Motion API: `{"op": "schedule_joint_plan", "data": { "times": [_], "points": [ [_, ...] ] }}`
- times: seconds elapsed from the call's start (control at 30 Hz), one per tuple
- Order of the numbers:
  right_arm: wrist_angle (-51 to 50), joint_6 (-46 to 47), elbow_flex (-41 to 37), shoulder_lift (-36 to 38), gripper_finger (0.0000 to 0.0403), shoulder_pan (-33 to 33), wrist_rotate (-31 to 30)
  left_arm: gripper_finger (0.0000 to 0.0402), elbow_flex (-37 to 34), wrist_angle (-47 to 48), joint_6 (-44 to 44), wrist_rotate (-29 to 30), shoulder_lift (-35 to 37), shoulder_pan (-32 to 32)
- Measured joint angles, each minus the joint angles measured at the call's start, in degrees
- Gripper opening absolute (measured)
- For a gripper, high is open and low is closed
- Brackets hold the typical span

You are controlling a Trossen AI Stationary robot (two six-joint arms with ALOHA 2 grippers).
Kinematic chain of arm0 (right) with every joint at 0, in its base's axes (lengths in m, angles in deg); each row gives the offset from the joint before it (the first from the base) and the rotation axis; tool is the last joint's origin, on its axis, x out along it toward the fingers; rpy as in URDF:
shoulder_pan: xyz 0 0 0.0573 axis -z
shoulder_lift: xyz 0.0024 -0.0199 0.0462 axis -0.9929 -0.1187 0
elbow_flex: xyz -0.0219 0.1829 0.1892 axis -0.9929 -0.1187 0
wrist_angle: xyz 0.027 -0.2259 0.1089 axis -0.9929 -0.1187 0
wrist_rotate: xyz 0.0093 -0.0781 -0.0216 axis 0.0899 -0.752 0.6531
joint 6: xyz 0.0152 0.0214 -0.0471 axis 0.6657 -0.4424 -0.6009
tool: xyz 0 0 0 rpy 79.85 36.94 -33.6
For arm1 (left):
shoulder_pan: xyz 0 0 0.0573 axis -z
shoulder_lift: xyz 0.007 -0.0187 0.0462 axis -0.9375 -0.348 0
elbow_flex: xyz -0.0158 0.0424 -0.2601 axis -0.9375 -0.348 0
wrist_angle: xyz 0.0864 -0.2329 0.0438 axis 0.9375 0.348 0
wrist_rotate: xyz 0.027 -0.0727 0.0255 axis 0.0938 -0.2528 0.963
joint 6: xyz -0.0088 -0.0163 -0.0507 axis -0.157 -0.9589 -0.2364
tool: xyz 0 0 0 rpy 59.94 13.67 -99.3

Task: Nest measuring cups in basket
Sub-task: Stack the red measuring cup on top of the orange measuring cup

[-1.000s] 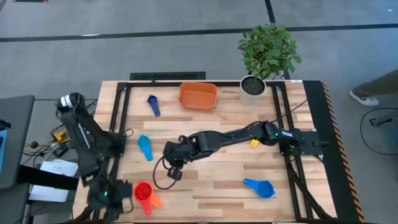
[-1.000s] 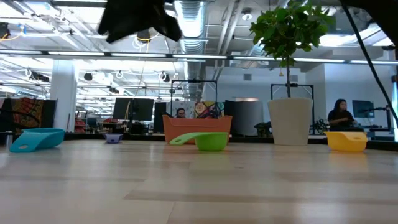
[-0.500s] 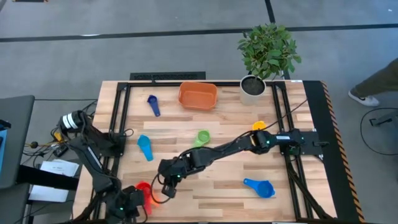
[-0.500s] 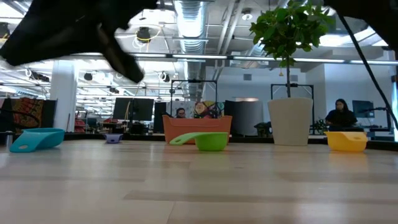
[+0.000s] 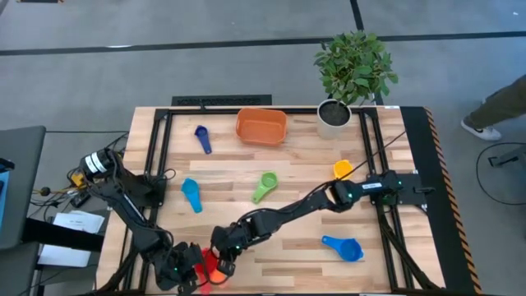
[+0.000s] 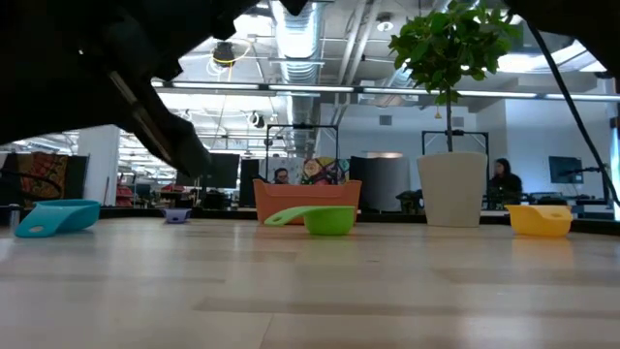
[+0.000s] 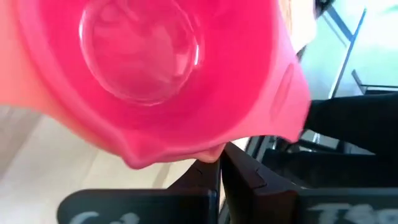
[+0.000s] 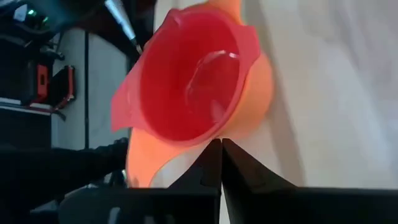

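A red measuring cup sits nested in an orange one at the table's near left. My left gripper is shut just left of them. My right gripper is shut just right of them. The red cup fills the left wrist view. In the right wrist view the red cup lies inside the orange cup. The orange basket stands at the far edge. Green, light blue, navy, yellow and blue cups lie apart on the table. My left gripper's shut fingertips stand against the red cup's rim, slanting down from the table's left. Whether they pinch the rim or only touch it, I cannot tell. My right gripper's shut fingertips meet the orange cup's outer wall, slanting down from the right. I see nothing between them.
A white plant pot with green leaves stands at the far right, beside the basket. Black frame rails run along the table's left, right and far sides. In the low view a dark arm covers the upper left.
Both grippers have come down toward the red and orange cups. My right gripper has travelled from the table's middle to the near left. My left gripper has moved toward the right. The nested cups have slid a little toward the right.
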Motion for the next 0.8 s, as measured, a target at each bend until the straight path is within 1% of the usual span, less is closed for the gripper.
{"op": "schedule_joint_plan", "data": {
  "times": [0.1,0.2,0.33,0.47,0.67,0.73,0.8],
  "points": [
    [-0.9,0.3,0.0,0.0,0.0028,-0.4,0.1,0.0,0.0,-0.3,0.0,-0.6,0.0,-1.2],
    [-1.5,2.2,0.0,0.0,0.002,-0.3,-0.1,0.0,0.0,-0.9,0.0,-1.2,0.0,-2.2],
    [-3.6,3.6,0.0,0.0,0.0013,-0.2,-3.0,0.0,0.0,-1.0,-1.4,-0.2,0.5,-2.8],
    [-4.6,3.6,0.0,0.0,0.0022,1.0,-4.1,0.0,0.0,3.1,-4.5,0.9,2.0,-2.9],
    [-5.2,3.6,0.0,0.0,0.0029,2.5,-4.4,0.0,0.0,13.7,-8.6,2.0,6.2,-2.8],
    [-5.5,3.6,0.0,0.0,0.0025,2.6,-4.3,0.0,0.0,15.3,-9.1,2.0,7.4,-2.4],
    [-6.6,3.7,0.0,0.0,0.0021,2.5,-4.3,0.0,0.0,15.0,-9.3,1.5,8.2,-1.8]
  ]
}}
